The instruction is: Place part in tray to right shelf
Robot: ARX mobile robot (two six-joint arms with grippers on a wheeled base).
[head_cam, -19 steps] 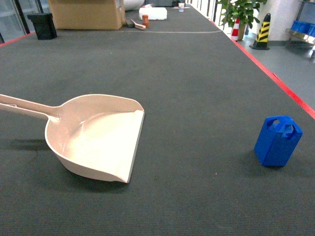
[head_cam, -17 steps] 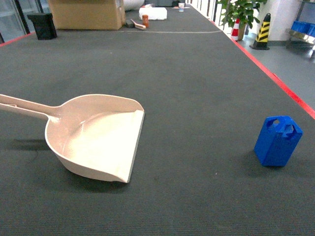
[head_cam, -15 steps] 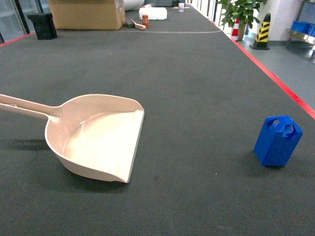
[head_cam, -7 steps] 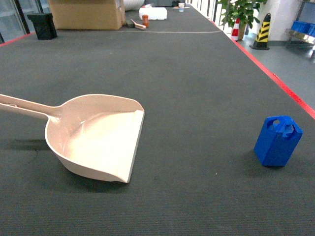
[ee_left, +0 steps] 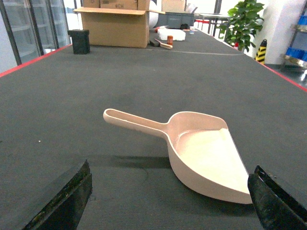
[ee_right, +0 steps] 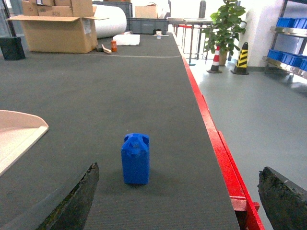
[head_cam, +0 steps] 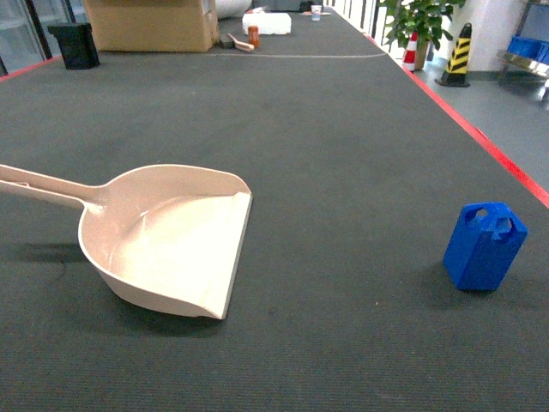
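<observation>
The part point(ee_right: 135, 158) stands upright on the dark table point(head_cam: 343, 129), straight ahead of the right fingers point(ee_right: 86, 196) and well apart from them, left of centre in the wide gap between the two dark tips at the lower corners of the right wrist view. Those fingers are spread far open and hold nothing. In the head view the part point(head_cam: 484, 245) sits near the table's red right edge, handle loop up, untouched.

The tray point(ee_left: 206, 153) lies flat on the table ahead of the left fingers point(ee_left: 67, 196), which are likewise spread wide and empty; its long handle points away toward the left of that gap and its flat front lip faces right, toward the part. In the head view the tray point(head_cam: 163, 240) is well apart from the part, with bare table between them, and its scoop is empty.

Farther off, beyond both pairs of fingers, a cardboard box point(head_cam: 150, 24) and a small black bin point(head_cam: 75, 45) stand at the far end of the table. A shelf with blue bins shows at the right edge, but no roller rack is identifiable.

As I judge it, nothing of the task is done yet: the part is not grasped, not in the tray, and the tray is not lifted. Picking up the part, dropping it into the scoop and carrying the tray to the right shelf all remain.
</observation>
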